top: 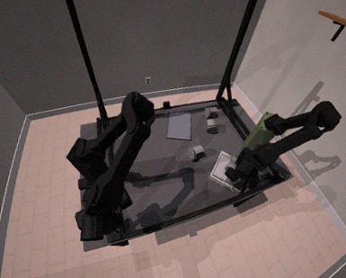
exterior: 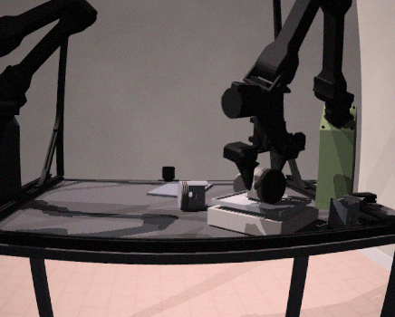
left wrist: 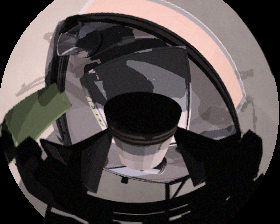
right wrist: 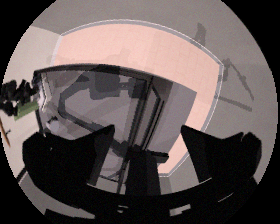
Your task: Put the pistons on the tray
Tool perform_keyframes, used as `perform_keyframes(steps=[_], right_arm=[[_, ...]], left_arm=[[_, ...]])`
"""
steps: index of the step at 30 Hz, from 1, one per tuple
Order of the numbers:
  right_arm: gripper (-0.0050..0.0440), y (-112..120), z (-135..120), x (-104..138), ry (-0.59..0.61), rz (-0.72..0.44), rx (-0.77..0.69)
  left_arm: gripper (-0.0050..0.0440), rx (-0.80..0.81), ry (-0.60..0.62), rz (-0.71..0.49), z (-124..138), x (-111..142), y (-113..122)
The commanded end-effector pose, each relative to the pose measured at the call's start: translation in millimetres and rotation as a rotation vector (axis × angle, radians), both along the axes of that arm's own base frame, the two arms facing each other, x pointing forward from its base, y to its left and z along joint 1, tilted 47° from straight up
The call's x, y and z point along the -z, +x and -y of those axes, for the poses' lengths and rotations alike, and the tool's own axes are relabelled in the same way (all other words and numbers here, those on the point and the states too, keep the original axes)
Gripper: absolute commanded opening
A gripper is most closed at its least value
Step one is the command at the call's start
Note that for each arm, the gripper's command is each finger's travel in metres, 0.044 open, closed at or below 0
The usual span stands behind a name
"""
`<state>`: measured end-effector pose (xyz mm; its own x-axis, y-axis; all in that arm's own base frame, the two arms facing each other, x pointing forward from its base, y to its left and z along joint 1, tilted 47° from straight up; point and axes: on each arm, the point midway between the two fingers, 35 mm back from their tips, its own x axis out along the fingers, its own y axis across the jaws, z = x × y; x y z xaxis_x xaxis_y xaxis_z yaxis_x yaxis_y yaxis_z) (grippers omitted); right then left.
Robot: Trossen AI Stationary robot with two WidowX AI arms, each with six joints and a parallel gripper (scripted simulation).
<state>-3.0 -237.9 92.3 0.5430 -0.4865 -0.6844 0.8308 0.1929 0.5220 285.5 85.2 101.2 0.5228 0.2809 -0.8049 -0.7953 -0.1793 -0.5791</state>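
A piston point(left wrist: 142, 120) point(exterior: 271, 186) lies on its side on a white block-shaped platform point(top: 220, 166) point(exterior: 245, 219) at the front right of the bench. My left gripper point(top: 236, 173) point(exterior: 263, 180) point(left wrist: 143, 130) is open, with one finger on each side of this piston; the fingers stand apart from it. The flat grey steel tray point(top: 179, 125) point(exterior: 159, 190) lies at the back middle with nothing on it. One piston point(top: 196, 153) point(exterior: 192, 196) sits mid-bench, and two more pistons point(top: 211, 126) point(top: 211, 112) sit at the back right. My right gripper point(right wrist: 148, 128) is open and empty, held high on the left side.
A tall green box point(top: 258, 134) point(exterior: 335, 172) point(left wrist: 35, 117) stands right behind the left arm. A dark grey lump point(exterior: 344, 212) lies at the bench's right edge; I cannot tell what it is. A small black knob point(top: 166, 103) point(exterior: 168, 172) sits on the back rail. Black frame posts rise at the back.
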Motion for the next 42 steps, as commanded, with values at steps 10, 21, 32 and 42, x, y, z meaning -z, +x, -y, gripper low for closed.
perform_keyframes(steps=[10,21,32,42], right_arm=[[0.0440,1,0,0,-0.001,0.003,-0.003],[0.0440,1,0,0,-0.001,0.003,-0.003],[0.0440,1,0,0,-0.001,0.003,-0.003],[0.0440,1,0,0,-0.001,0.003,-0.003]], left_arm=[[0.0158,0.003,-0.002,-0.011,-1,8,2],[0.0158,0.003,-0.002,-0.011,-1,8,2],[0.0158,0.003,-0.002,-0.011,0,6,0],[0.0158,0.003,-0.002,-0.011,7,-3,-7]])
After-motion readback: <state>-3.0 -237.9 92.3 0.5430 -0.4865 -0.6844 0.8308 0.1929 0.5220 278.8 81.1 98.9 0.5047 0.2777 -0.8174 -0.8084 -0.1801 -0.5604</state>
